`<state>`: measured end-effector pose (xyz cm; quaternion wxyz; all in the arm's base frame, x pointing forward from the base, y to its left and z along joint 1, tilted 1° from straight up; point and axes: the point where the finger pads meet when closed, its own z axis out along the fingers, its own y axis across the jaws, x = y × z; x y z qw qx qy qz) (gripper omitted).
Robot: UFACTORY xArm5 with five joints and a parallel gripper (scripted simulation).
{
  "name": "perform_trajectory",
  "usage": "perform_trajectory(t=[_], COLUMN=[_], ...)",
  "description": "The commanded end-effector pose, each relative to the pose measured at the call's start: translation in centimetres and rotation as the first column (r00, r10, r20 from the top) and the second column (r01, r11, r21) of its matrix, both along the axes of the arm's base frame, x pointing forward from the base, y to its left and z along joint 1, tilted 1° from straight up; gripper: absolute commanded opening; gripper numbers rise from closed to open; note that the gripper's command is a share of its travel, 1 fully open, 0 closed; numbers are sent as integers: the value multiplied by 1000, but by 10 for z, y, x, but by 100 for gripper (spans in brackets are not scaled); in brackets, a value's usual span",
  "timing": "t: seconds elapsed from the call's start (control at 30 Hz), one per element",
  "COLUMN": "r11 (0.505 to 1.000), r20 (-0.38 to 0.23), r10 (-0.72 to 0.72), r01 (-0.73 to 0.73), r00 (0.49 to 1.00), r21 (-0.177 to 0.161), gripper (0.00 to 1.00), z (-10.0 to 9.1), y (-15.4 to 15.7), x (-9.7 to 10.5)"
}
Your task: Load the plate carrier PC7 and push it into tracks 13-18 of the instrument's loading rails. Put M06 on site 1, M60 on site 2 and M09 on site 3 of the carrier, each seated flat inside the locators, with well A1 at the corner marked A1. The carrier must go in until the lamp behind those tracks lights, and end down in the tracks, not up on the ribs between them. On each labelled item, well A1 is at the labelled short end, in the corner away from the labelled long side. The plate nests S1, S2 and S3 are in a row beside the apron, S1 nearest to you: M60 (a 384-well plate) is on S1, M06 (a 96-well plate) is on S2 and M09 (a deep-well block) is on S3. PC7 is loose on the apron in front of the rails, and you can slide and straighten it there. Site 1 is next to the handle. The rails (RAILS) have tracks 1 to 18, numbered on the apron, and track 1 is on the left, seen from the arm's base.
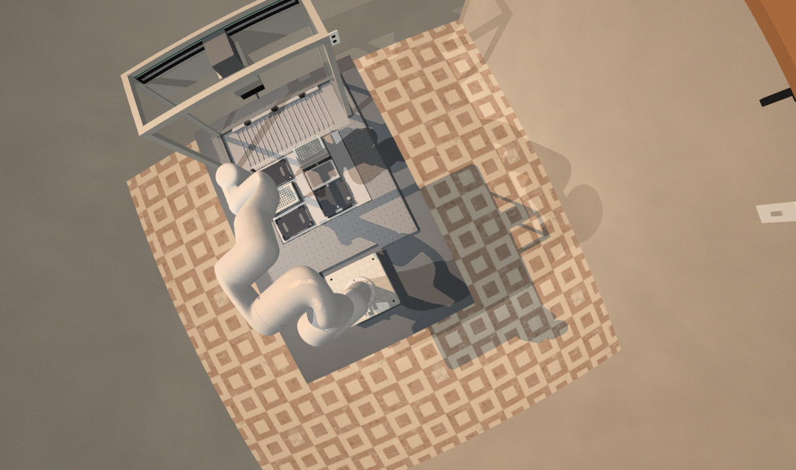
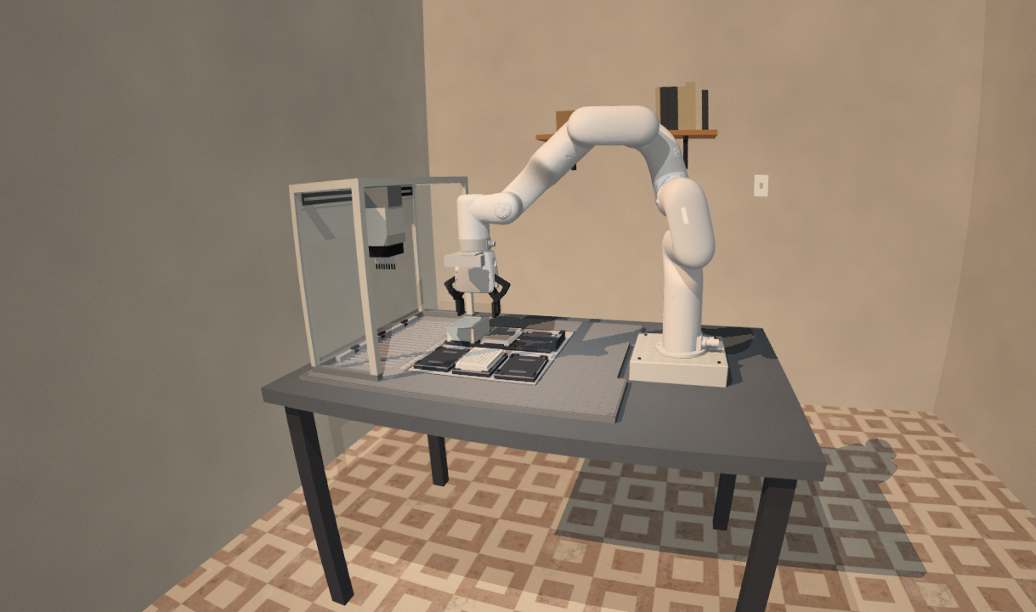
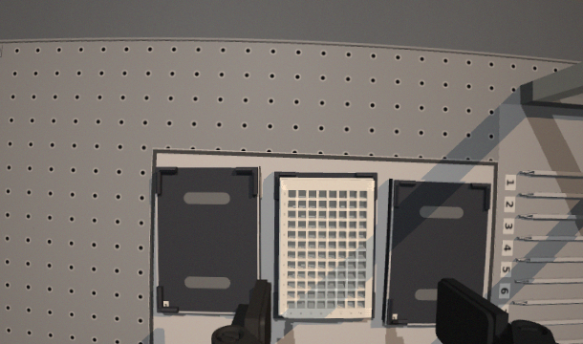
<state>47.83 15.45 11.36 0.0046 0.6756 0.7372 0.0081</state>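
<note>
From the top view, the arm reaches over the nest side, its gripper out of sight beneath. PC7 (image 1: 334, 197) (image 2: 540, 340) lies on the apron before the rails (image 1: 289, 123) (image 2: 408, 325) (image 3: 554, 238), with M60 (image 1: 321, 173) (image 2: 501, 335) at site 2 and M09 (image 1: 310, 149) (image 2: 467, 329) at site 3. Site 1, by the handle, is bare!

Over to the exterior view: the gripper (image 2: 477, 308) (image 3: 355, 308) hangs above the work, fingers spread wide, nothing between them. M06 (image 1: 286, 196) (image 2: 481, 359) (image 3: 326, 258) sits on S2, waiting its turn.

And the wrist view: M06 lies between S1 (image 1: 294, 223) (image 2: 523, 367) (image 3: 206, 244) and S3 (image 1: 280, 170) (image 2: 438, 358) (image 3: 440, 248). Picking it up looks like the step in hand. Best to centre over it, square to its long sides, and go straight down; the neighbouring gaps look narrow for those pads. Grip near mid-length, lift level, and hold its heading: a tilt could catch site 1's locators, a turn could misplace A1.
</note>
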Motion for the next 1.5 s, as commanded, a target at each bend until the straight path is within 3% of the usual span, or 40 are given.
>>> perform_trajectory(t=[0.0,1.47], r11=[1000,1000], r20=[5,5], r10=[0,0], r01=[0,0], r00=[1000,1000], r21=[-2,-2], gripper=[100,100], z=[2,-60], y=[1,1], x=[1,2])
